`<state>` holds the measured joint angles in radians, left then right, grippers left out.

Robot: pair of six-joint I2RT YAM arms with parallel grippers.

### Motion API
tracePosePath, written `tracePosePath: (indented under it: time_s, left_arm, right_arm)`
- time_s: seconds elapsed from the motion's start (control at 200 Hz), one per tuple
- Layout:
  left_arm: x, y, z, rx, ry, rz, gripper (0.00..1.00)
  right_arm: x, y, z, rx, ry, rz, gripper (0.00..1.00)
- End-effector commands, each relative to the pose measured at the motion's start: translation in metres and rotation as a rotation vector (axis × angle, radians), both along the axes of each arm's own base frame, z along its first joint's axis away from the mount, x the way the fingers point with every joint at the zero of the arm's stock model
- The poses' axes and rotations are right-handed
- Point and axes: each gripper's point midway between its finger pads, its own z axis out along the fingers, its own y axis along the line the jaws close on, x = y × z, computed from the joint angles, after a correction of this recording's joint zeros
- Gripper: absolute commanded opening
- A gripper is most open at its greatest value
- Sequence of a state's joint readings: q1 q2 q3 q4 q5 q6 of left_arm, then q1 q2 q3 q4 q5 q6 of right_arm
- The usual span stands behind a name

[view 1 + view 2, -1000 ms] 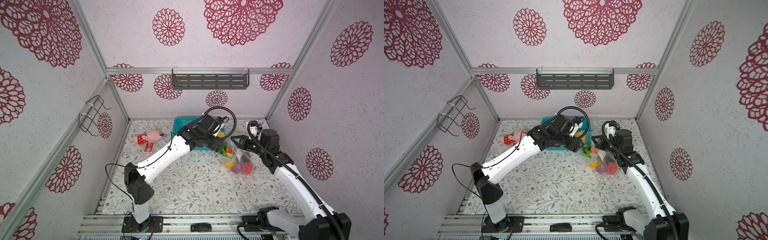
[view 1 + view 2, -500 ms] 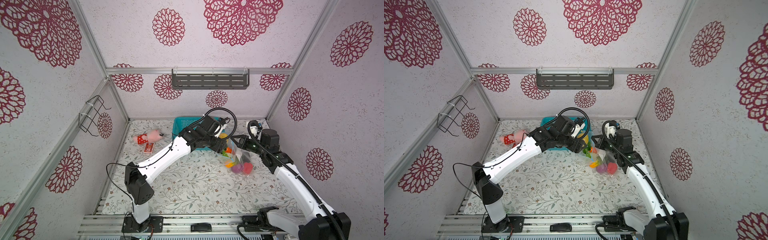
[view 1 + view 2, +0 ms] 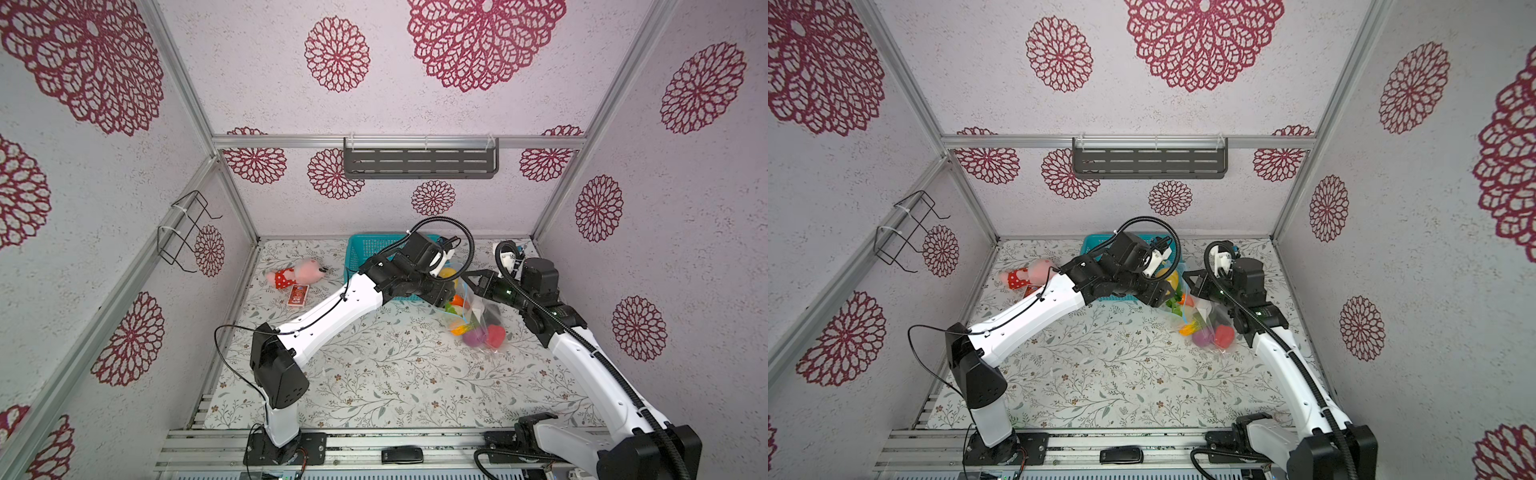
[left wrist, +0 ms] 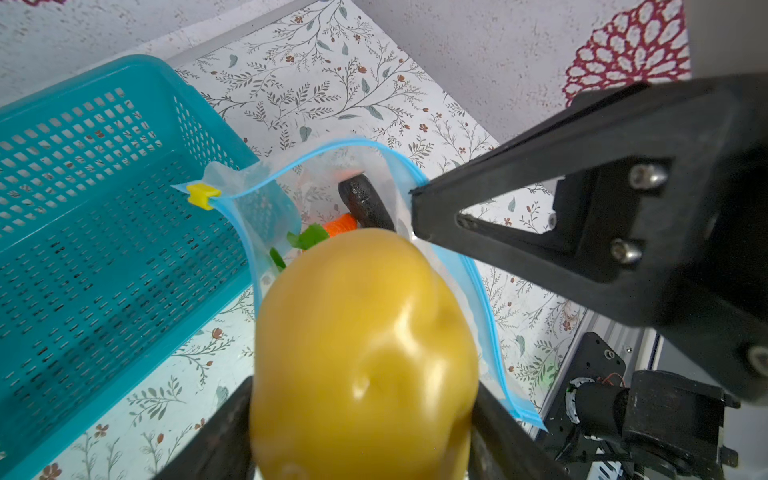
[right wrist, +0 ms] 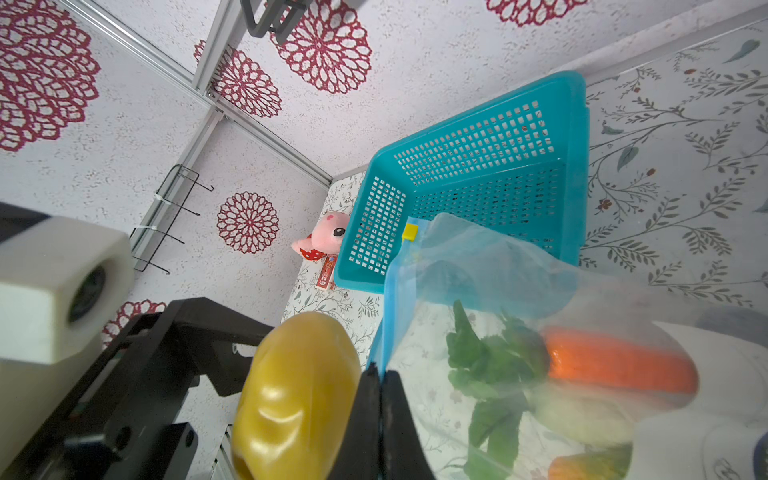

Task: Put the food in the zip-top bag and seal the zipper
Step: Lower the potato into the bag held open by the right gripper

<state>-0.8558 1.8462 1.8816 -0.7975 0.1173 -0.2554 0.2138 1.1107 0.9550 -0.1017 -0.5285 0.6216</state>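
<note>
The zip-top bag is clear and crinkly, with a blue zipper along its open mouth and a little yellow slider at one end. It sits on the table just beside the teal basket, with its mouth held up. Inside are a carrot, green leaves and a dark eggplant. The right gripper is pinched tight on one side of the mouth. The left gripper squeezes the yellow potato right over the hole. The potato looks nearly as wide as the mouth. I think it should go straight down the middle, past the blue edge, before the fingers let go.
</note>
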Motion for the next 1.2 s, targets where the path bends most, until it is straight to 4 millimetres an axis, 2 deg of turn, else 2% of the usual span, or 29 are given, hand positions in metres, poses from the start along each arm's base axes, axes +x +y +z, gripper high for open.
tracePosePath:
  time_s: [0.0, 1.191]
  left_arm:
    - [0.001, -0.009, -0.007, -0.005, -0.004, -0.018, 0.51]
    - [0.005, -0.013, -0.029, 0.028, 0.029, -0.020, 0.51]
  right_arm:
    - [-0.002, 0.000, 0.029, 0.027, -0.083, 0.005, 0.01]
    - [-0.004, -0.001, 0.026, 0.026, -0.079, 0.003, 0.01]
